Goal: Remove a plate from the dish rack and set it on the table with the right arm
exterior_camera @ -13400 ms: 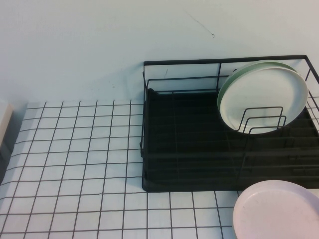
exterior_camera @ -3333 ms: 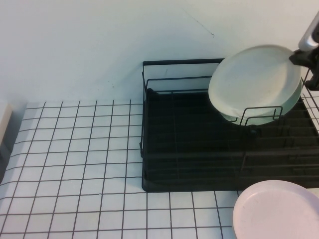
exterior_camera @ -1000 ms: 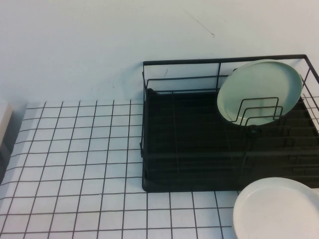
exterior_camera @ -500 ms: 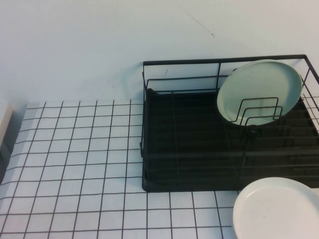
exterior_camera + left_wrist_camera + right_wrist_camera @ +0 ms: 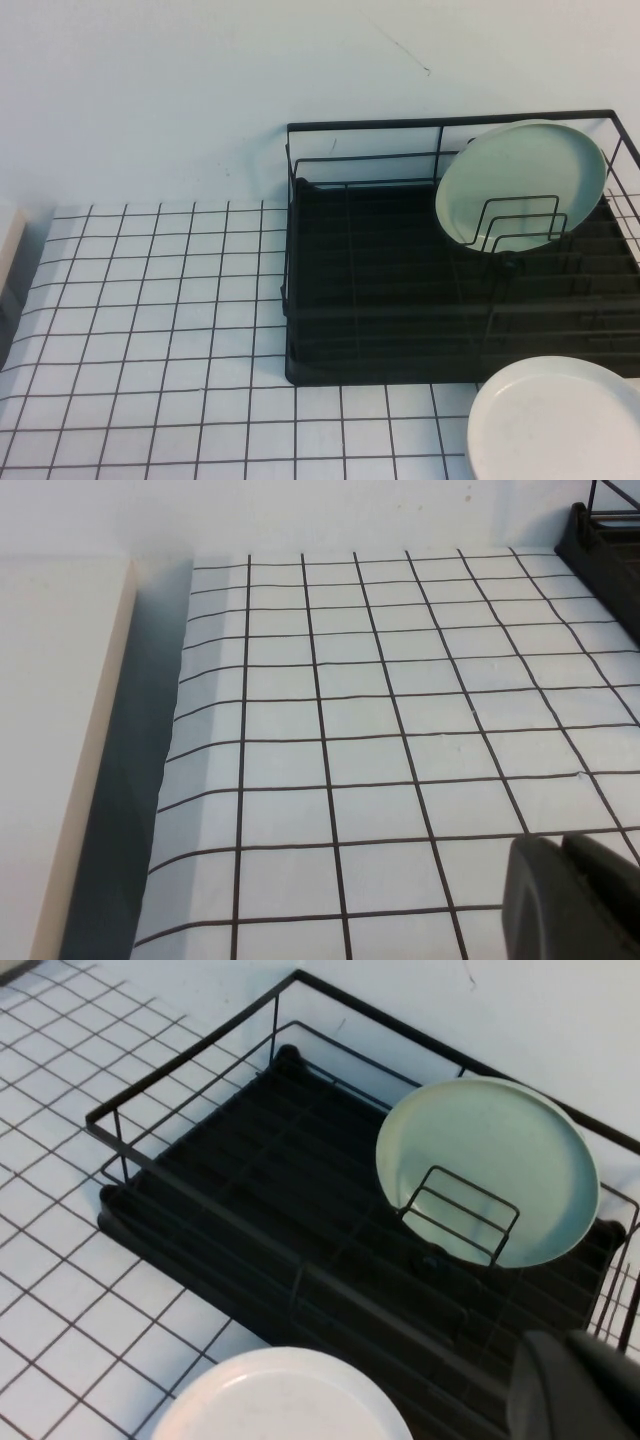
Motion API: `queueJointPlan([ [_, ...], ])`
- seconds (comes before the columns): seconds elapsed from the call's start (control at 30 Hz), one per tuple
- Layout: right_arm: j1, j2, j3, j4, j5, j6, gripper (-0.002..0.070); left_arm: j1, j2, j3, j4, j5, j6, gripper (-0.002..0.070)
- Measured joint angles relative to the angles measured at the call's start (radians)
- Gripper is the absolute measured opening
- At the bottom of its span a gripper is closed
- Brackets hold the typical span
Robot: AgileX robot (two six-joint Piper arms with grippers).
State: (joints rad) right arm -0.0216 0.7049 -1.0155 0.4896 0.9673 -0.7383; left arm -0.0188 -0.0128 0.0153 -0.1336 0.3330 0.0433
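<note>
Plate: the off-white plate (image 5: 555, 420) lies flat on the gridded surface (image 5: 150, 330), in front of the dish rack (image 5: 400, 300), to the left of the right fingers as the right wrist view shows it (image 5: 285, 1400).
Change: a moment ago the right fingers were partly apart; now they are closed on nothing, clear of the plate. Seconds earlier a pale pink plate occupied that same spot; the off-white one now covers it.
Right gripper: the right gripper (image 5: 580, 1385) is a dark shape at the edge of its own wrist view, above the rack's near corner, fingers pressed together and empty.
Left gripper: the left gripper (image 5: 575, 895) hangs over bare surface well away from the rack; its fingers look drawn together, holding nothing.
Rack: a greener mint plate (image 5: 522, 185) leans upright among the wire dividers, beyond the right fingers.
Meaning: the placement appears finished; only withdrawal seems left.
Writing: no brand, label or lettering is legible anywhere.
</note>
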Motion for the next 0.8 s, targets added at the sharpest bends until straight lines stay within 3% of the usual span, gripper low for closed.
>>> queueJointPlan([
  [0.37, 0.008, -0.064, 0.040, -0.063, -0.001, -0.027, -0.0002, 0.000, 0.000, 0.000, 0.000, 0.000, 0.000, -0.0003],
  [0.53, 0.008, -0.222, 0.183, -0.071, -0.186, -0.008, -0.0002, 0.000, 0.000, 0.000, 0.000, 0.000, 0.000, -0.0003],
  [0.8, -0.018, -0.471, 0.551, -0.288, -0.441, 0.313, -0.0002, 0.000, 0.000, 0.000, 0.000, 0.000, 0.002, -0.0003],
])
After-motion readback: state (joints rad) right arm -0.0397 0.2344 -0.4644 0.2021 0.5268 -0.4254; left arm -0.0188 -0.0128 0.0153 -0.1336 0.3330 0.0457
